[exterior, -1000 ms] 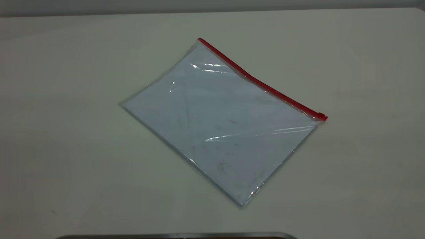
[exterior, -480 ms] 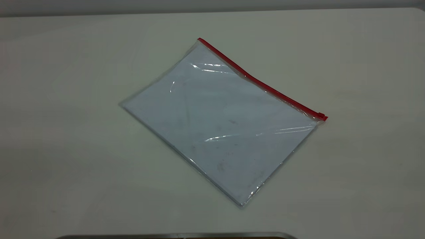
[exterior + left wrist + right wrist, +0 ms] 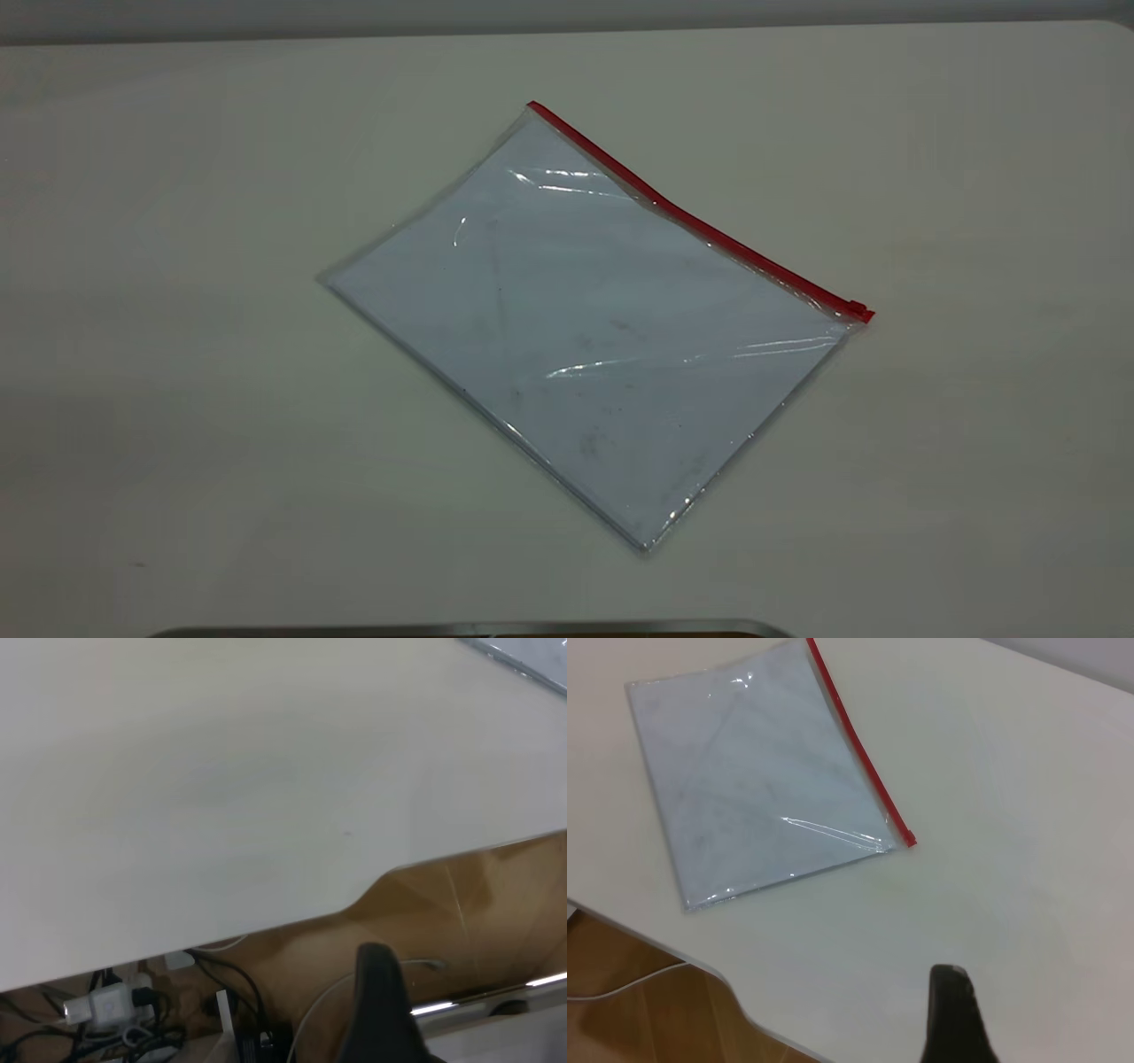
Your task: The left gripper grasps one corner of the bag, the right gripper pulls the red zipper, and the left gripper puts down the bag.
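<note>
- Exterior view: neither arm shows anywhere in frame.
- Left wrist view: low in the frame, right of centre, one matte black wedge-shaped finger of the left gripper [image 3: 383, 1010] rises from the bottom edge, with a rounded tip, smooth faces and no markings visible; its partner is out of frame.
- Right wrist view: lower right of centre, one plain black tapered finger of the right gripper [image 3: 954, 1017] pokes up, blunt-tipped and slightly glossy; no cable or screws visible.
</note>
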Motion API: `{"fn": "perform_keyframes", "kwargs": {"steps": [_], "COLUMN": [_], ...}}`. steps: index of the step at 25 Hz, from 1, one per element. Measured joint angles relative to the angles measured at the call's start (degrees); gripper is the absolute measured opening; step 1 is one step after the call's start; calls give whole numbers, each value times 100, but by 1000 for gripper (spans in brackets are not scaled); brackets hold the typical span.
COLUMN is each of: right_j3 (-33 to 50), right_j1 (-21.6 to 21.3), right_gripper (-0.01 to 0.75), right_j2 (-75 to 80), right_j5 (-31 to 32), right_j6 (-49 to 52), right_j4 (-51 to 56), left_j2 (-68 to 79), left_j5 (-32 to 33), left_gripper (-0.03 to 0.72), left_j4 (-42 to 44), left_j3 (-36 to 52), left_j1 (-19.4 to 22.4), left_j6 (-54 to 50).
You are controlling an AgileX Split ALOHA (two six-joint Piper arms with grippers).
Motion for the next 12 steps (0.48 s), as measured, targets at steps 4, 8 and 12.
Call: {"fn": "perform_keyframes", "kwargs": {"steps": [4, 8, 12], "right_j3": [0, 0, 0], "right_j1": [0, 0, 0], "right_gripper": [520, 520, 520], "right_j2": [0, 0, 0], "right_j5": [0, 0, 0], "right_j6": [0, 0, 0], "right_j4": [0, 0, 0], "left_j2": [0, 0, -198], "left_j5": [-12, -17, -17], "left_gripper": [589, 589, 589], "left_j4": [0, 0, 0], "left_j3": [0, 0, 0], "left_j1": [0, 0, 180], "left_j6": [0, 0, 57]}}
